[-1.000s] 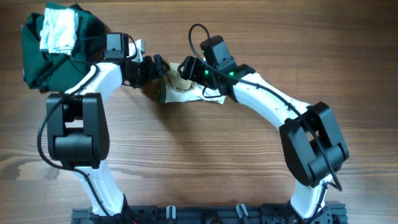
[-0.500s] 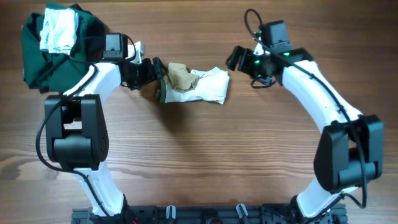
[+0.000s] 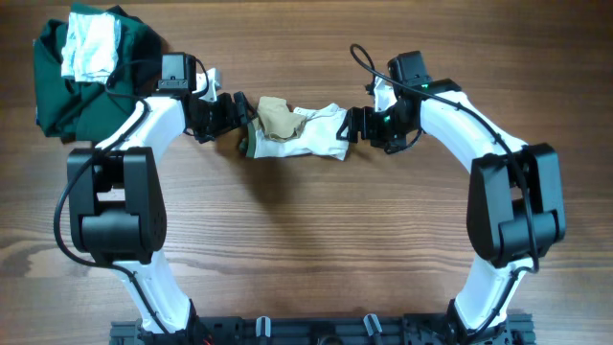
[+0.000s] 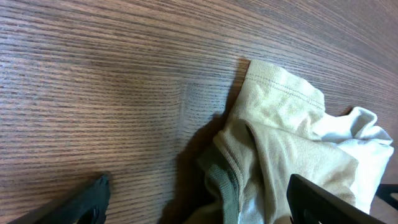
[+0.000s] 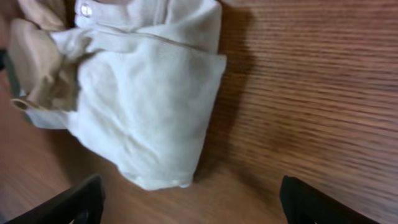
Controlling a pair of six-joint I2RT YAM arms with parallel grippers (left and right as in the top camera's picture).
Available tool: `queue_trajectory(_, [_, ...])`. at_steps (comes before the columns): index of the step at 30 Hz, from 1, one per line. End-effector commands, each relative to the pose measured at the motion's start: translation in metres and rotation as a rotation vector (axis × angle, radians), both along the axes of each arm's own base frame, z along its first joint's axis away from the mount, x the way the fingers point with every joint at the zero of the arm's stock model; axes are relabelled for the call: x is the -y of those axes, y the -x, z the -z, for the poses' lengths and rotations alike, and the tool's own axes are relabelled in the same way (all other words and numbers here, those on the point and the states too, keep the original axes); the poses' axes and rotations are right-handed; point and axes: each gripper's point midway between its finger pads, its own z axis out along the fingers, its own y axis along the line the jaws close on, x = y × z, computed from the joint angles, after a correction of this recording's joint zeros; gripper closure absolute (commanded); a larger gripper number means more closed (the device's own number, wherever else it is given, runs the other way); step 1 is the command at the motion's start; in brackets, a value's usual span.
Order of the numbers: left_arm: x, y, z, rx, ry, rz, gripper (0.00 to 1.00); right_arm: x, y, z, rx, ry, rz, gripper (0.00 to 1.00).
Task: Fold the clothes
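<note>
On the brown wooden table (image 3: 306,240) lies the small soft white and cream garment (image 3: 305,132), crumpled in a low heap near the far middle of the table, between the two arms. Its khaki-tan part (image 3: 278,117) is on the end that faces the left arm, and its white part stretches toward the right arm. The left gripper (image 3: 241,113) stands just beside the tan end. In the left wrist view its two fingers are far apart, and the green-edged trim (image 4: 224,180) of the garment lies in the space between them, but the fingers do not pinch it. The right gripper (image 3: 352,126) stands just beside the white end. In the right wrist view its fingers are also spread wide, with the lower corner of the white cloth just in front of the gap, and nothing is gripped. In this same view a small round button (image 5: 86,9) shows near the top edge of the garment. In the far left corner of the table, well apart from the small garment, a large dark green garment (image 3: 115,91) is bunched up, and a plain whitish folded cloth (image 3: 91,48) rests on top of it.
</note>
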Motion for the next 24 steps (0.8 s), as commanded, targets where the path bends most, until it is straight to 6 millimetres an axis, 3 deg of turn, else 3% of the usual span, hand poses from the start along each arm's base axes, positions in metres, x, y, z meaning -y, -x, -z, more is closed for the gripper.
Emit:
queue_trajectory(1, [-0.007,0.014,0.015,-0.051,-0.019,-0.009,0.08,-0.021,0.008,0.008,-0.022,-0.083,-0.073,0.1])
queue_trajectory(11, [-0.007,0.013,0.014,-0.048,-0.019,-0.009,0.07,-0.047,0.01,0.025,-0.129,-0.086,0.088,0.11])
queue_trajectory(12, [-0.007,0.013,0.015,-0.048,-0.019,-0.009,0.07,-0.046,0.01,0.028,-0.134,-0.063,0.109,0.15])
queue_trajectory(16, [-0.007,0.013,0.015,-0.048,-0.019,-0.009,0.07,-0.042,0.01,0.034,-0.137,-0.003,0.155,0.51])
queue_trajectory(19, [-0.007,0.013,0.015,-0.048,-0.019,-0.009,0.07,-0.038,0.008,0.036,-0.124,0.027,0.164,0.7])
queue_trajectory(24, [-0.007,0.013,0.015,-0.048,-0.019,-0.009,0.07,-0.017,0.002,0.041,-0.132,0.075,0.229,0.91])
